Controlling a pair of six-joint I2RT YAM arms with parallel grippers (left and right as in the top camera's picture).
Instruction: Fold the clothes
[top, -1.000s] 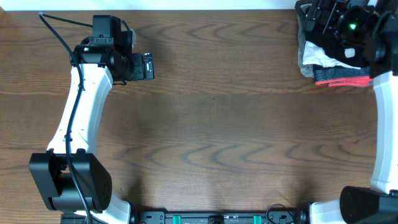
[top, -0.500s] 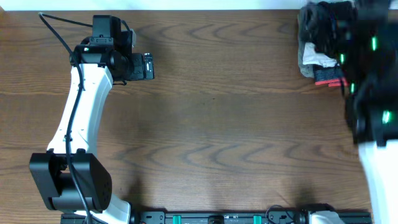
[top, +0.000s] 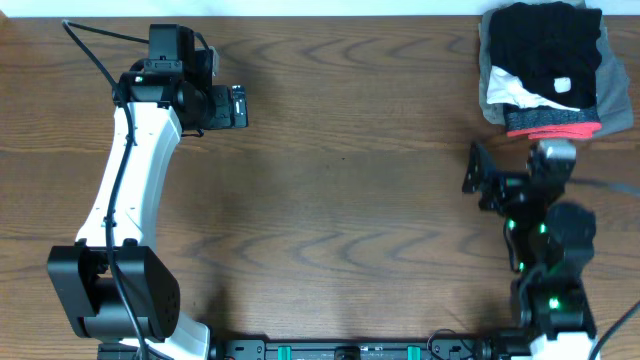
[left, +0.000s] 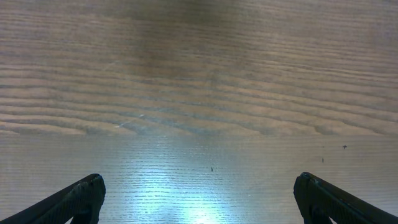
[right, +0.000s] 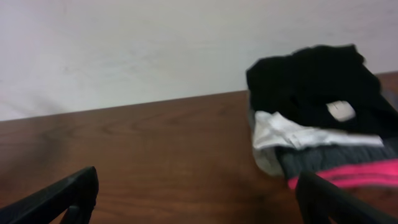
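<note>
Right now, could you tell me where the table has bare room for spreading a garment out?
The middle of the table, between the left hand and the right hand, is bare, down to the near edge. The far right corner is crowded: the black T-shirt tops a folded pile.

Two arms (top: 130, 180) (top: 546, 245), one black T-shirt (top: 545, 45), perhaps three folded garments (top: 550, 123) beneath it.

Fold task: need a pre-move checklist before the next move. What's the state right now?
1. Black T-shirt folded, on top of the pile: ok.
2. Right gripper open, empty: ok.
3. Left gripper open, empty, over bare table: ok.
4. Both grippers apart from the pile: ok.
5. Fold squareness on the shirt's hidden side: cannot tell.
</note>
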